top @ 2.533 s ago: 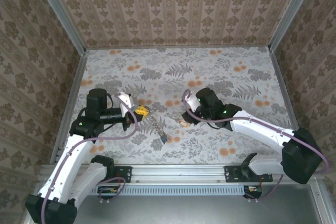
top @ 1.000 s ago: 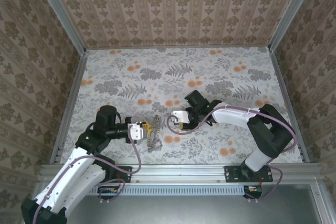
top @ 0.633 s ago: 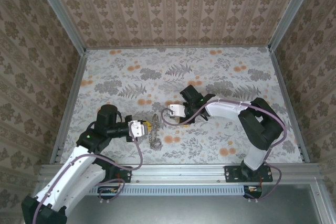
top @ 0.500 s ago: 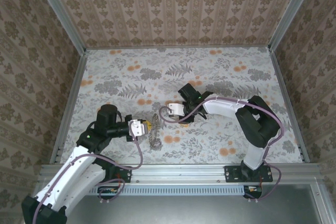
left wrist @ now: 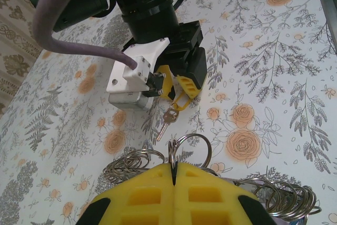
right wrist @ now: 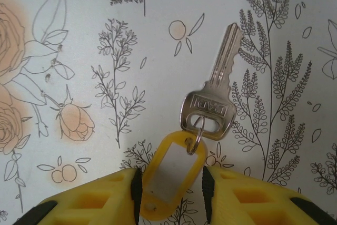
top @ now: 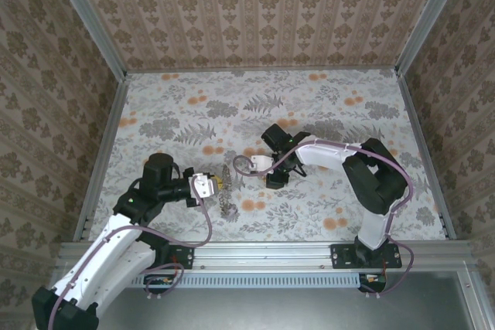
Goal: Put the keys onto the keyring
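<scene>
1. My right jaws have come down, nearer the table.
2. They are open around the yellow tag (right wrist: 169, 175); its key (right wrist: 208, 110) lies ahead on the table (right wrist: 79, 51).
3. My left jaws clamp the keyring.

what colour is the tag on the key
Yellow tag, clearest in the right wrist view.

Shiny silver metal key (right wrist: 213, 96), glossy yellow plastic tag (right wrist: 169, 180), bright wire keyring (top: 227, 197), matt tabletop (right wrist: 79, 51)
</scene>
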